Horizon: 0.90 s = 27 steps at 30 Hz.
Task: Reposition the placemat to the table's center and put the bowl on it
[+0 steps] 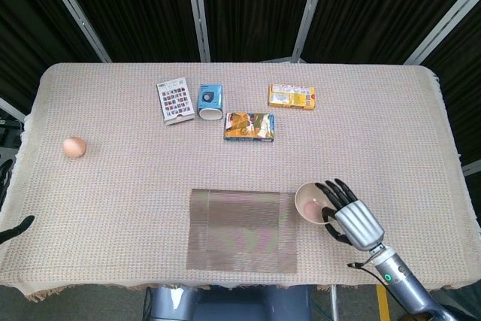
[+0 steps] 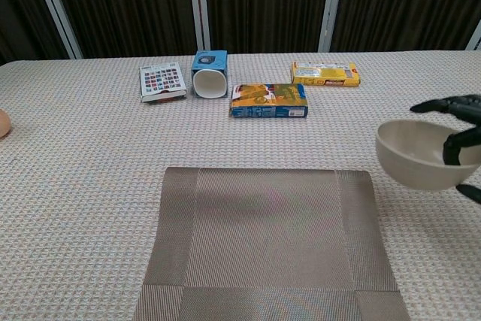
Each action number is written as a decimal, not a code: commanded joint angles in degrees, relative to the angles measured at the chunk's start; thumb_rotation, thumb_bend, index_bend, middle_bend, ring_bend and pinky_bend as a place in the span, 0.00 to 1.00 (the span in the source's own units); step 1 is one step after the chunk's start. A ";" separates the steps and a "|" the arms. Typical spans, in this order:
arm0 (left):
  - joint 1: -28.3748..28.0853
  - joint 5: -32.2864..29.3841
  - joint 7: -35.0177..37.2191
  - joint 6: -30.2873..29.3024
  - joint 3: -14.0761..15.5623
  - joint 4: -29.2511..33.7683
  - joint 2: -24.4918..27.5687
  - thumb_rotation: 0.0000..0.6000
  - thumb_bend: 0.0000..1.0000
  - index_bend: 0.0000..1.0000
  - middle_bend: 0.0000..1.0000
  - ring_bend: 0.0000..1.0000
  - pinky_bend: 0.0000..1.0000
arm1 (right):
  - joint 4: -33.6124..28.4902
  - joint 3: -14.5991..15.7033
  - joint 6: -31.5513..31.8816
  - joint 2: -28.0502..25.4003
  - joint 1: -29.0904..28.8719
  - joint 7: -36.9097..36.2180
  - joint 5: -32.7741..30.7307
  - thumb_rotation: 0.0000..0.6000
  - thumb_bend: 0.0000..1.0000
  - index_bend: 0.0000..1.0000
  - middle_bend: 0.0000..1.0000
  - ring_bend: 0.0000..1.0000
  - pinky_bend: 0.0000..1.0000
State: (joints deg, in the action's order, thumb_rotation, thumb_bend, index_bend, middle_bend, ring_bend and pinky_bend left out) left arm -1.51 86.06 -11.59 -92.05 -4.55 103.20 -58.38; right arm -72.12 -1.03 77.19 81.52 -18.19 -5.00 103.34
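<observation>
The brown woven placemat (image 1: 242, 230) (image 2: 267, 240) lies flat near the table's front edge, about at its middle. A cream bowl (image 1: 310, 201) (image 2: 415, 155) hangs in the air just right of the mat, lifted off the cloth. My right hand (image 1: 347, 212) (image 2: 460, 130) grips the bowl by its right rim, fingers reaching into it. Only a dark fingertip of my left hand (image 1: 16, 228) shows at the left edge of the head view; its pose cannot be made out.
Along the back lie a patterned card box (image 1: 175, 100), a blue and white cup on its side (image 1: 210, 101), a blue snack box (image 1: 249, 126) and a yellow box (image 1: 292, 96). An egg (image 1: 74, 146) rests at far left.
</observation>
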 commanded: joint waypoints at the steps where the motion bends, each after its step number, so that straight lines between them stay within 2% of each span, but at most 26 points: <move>1: -0.04 0.01 -0.16 0.08 0.03 0.04 -0.07 1.00 0.00 0.00 0.00 0.00 0.00 | 1.90 -3.61 -0.56 -1.18 -1.78 -1.52 -4.05 1.00 0.45 0.82 0.06 0.00 0.04; 8: -0.10 -0.02 -0.87 0.18 0.10 0.20 -0.36 1.00 0.00 0.00 0.00 0.00 0.00 | 12.40 -10.43 -9.79 1.43 -5.85 -2.63 -16.33 1.00 0.45 0.82 0.06 0.00 0.05; 13: -0.25 -0.60 -1.21 0.56 -0.02 0.07 -0.56 1.00 0.00 0.00 0.00 0.00 0.00 | 19.98 -11.56 -16.32 3.79 -7.61 -0.60 -21.47 1.00 0.45 0.82 0.06 0.00 0.05; 18: -0.51 -1.29 -1.50 1.06 -0.25 -0.12 -0.80 1.00 0.00 0.00 0.00 0.00 0.00 | 25.70 -11.55 -19.72 6.08 -8.02 -0.23 -24.19 1.00 0.44 0.81 0.06 0.00 0.05; 19: -0.57 -1.37 -1.60 1.16 -0.27 -0.14 -0.85 1.00 0.00 0.00 0.00 0.00 0.00 | 26.67 -11.41 -20.03 6.54 -8.06 -0.40 -24.38 1.00 0.42 0.72 0.06 0.00 0.05; 20: -0.64 -1.41 -1.76 1.25 -0.27 -0.18 -0.94 1.00 0.00 0.00 0.00 0.00 0.00 | 27.88 -11.18 -20.31 7.10 -8.10 -0.76 -24.52 1.00 0.38 0.59 0.05 0.00 0.05; 22: -0.68 -1.40 -1.99 1.33 -0.21 -0.20 -1.06 1.00 0.00 0.00 0.00 0.00 0.00 | 29.06 -10.50 -20.85 7.42 -8.13 -1.60 -24.30 1.00 0.15 0.17 0.02 0.00 0.02; 24: -0.69 -1.39 -2.22 1.33 -0.18 -0.23 -1.17 1.00 0.00 0.00 0.00 0.00 0.00 | 28.63 -9.63 -22.05 6.75 -8.11 -3.25 -23.94 1.00 0.02 0.00 0.00 0.00 0.00; 27: -0.76 -1.39 -2.52 1.55 -0.04 -0.24 -1.32 1.00 0.00 0.00 0.00 0.00 0.00 | 25.71 -9.20 -21.26 4.72 -7.76 -5.84 -23.30 1.00 0.00 0.00 0.00 0.00 0.00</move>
State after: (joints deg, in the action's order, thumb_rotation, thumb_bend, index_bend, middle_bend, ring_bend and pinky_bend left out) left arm -2.25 84.66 -14.08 -90.52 -4.62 102.96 -59.67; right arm -44.47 -10.78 55.45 87.56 -26.14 -9.09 79.56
